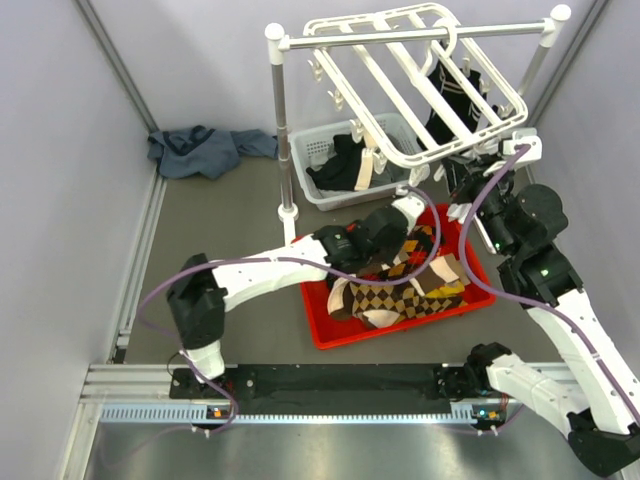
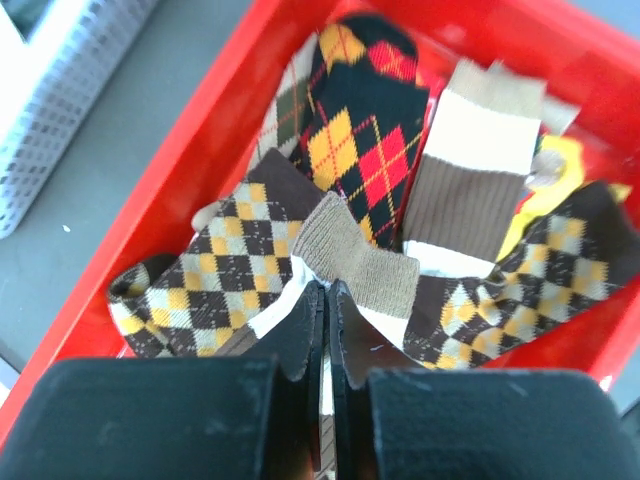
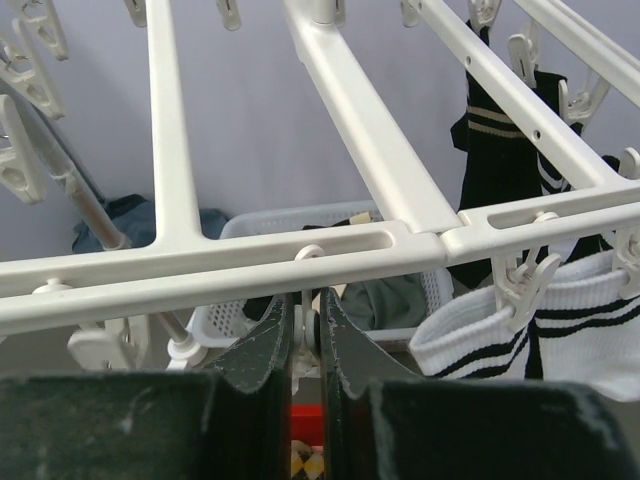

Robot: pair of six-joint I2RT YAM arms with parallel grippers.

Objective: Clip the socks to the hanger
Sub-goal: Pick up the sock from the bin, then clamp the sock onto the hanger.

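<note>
Several argyle socks lie heaped in a red tray (image 2: 200,130). One is black with red and orange diamonds (image 2: 365,130); the others are brown and cream (image 2: 215,275). My left gripper (image 2: 327,292) is above the tray, shut on the cream edge of a brown argyle sock beside its tan cuff (image 2: 355,260). The white hanger (image 3: 200,265) hangs from a rod above. My right gripper (image 3: 308,312) is just under its front bar, shut on a small dangling clip (image 3: 322,330). From above, the tray (image 1: 320,325) sits mid-table and the hanger (image 1: 450,143) is behind it.
A white basket (image 1: 320,150) of dark clothes stands behind the tray, beside the rack's white post (image 1: 280,120). A blue-grey cloth (image 1: 200,150) lies at the back left. White socks with black stripes (image 3: 500,330) and black socks (image 1: 450,100) hang clipped on the hanger's right side.
</note>
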